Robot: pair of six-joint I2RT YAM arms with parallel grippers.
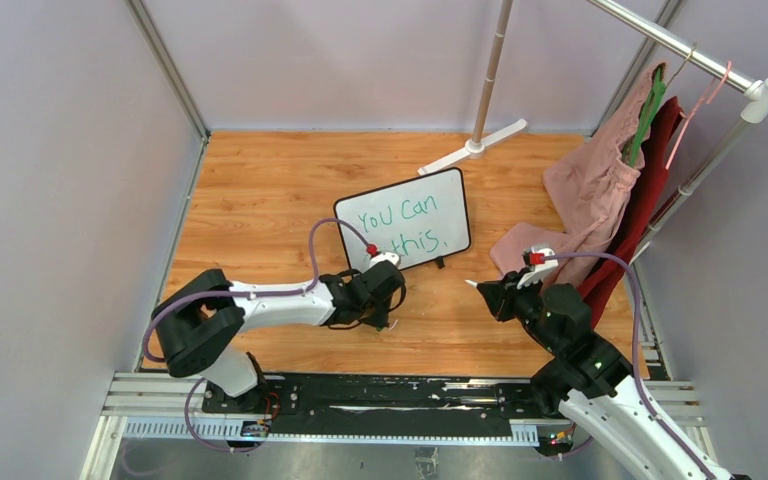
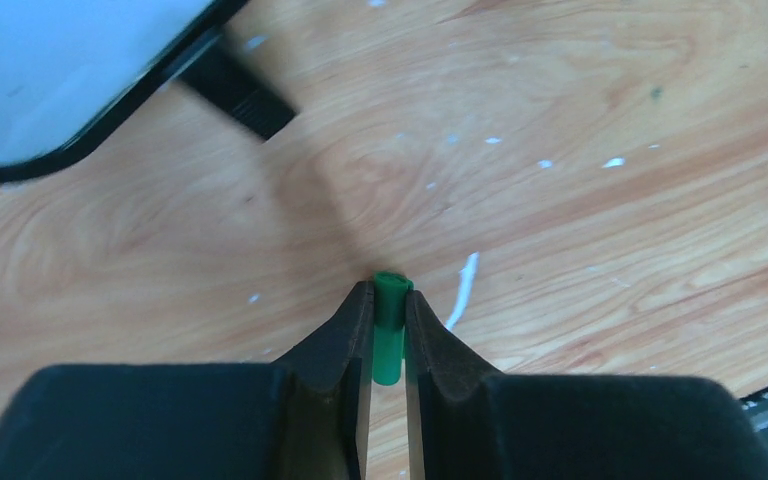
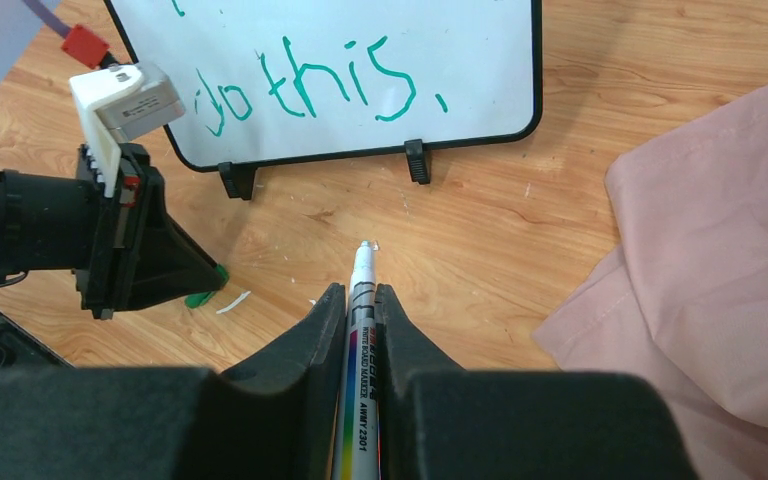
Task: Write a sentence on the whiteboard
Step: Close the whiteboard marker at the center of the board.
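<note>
The whiteboard [image 1: 407, 218] stands tilted on the wooden table, with the sentence [image 1: 400, 228] on it in green, "You can" above "this."; the left arm hides part of the lower line. The right wrist view shows "do this." [image 3: 310, 88] on the board [image 3: 480, 60]. My left gripper [image 1: 388, 320] is in front of the board's lower left corner [image 2: 50, 70], shut on a green marker cap [image 2: 390, 330] close above the wood. My right gripper [image 1: 482, 290] is shut on a white whiteboard marker [image 3: 358, 340], uncapped, its tip [image 3: 364, 248] pointing at the board's feet.
A pink garment [image 1: 585, 190] and a red one [image 1: 650, 205] hang from a rack rail [image 1: 680, 45] at the right and spill onto the table. A stand pole [image 1: 490, 75] with a white base [image 1: 472, 148] stands behind the board. Grey walls enclose three sides.
</note>
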